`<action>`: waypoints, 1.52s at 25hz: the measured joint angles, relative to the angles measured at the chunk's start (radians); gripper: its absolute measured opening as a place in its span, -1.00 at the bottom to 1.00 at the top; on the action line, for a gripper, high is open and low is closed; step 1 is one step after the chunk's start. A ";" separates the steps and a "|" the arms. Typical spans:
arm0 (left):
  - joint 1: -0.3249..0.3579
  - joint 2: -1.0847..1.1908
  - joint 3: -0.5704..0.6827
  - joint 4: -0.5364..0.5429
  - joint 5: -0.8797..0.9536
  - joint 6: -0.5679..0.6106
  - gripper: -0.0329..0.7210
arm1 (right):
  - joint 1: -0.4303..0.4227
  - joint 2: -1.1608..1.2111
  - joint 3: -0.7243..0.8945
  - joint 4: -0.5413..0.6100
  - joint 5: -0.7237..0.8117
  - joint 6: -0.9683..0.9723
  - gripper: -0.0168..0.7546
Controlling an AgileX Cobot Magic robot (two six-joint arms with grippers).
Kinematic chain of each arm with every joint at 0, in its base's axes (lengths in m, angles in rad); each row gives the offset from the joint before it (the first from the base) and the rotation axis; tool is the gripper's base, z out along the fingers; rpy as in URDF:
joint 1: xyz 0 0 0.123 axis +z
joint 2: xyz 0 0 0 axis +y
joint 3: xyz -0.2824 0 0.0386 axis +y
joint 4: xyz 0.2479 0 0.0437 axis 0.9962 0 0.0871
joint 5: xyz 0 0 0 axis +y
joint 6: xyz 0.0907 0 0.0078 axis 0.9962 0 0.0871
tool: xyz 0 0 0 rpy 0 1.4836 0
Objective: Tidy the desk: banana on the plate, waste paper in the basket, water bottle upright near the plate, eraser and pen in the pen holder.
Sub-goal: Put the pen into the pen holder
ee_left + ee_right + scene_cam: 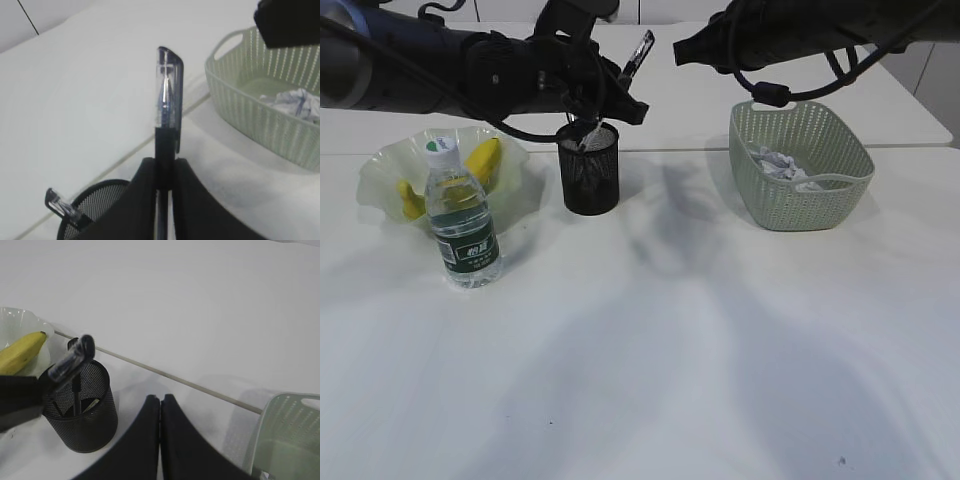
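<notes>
Pen [167,95] clamped in left gripper [164,172], long axis tilted, directly above pen holder [589,167]; right gripper [160,405] closed empty, farther off.

The left pincer [164,182] clamps a capped pen [167,100] upright above the mesh pen holder [97,197]; basket [250,115] holds crumpled paper [297,102].

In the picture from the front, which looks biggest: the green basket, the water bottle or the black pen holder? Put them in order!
1. Green basket, looks biggest.
2. Water bottle. It stands nearer the camera, so it may look bigger than it is.
3. Black pen holder, looks smallest, though not far behind the bottle.
</notes>
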 joint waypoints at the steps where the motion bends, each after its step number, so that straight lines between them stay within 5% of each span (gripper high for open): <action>1: 0.000 0.000 0.000 -0.002 -0.025 0.000 -0.84 | 0.000 0.000 0.000 0.000 0.000 0.000 -1.00; 31: 0.015 0.000 0.000 -0.007 -0.222 0.000 -0.84 | 0.000 0.000 0.000 0.000 0.000 0.000 -1.00; 38: 0.045 0.000 0.000 -0.088 -0.254 0.000 -0.84 | 0.000 0.000 0.000 0.000 0.000 -0.002 -1.00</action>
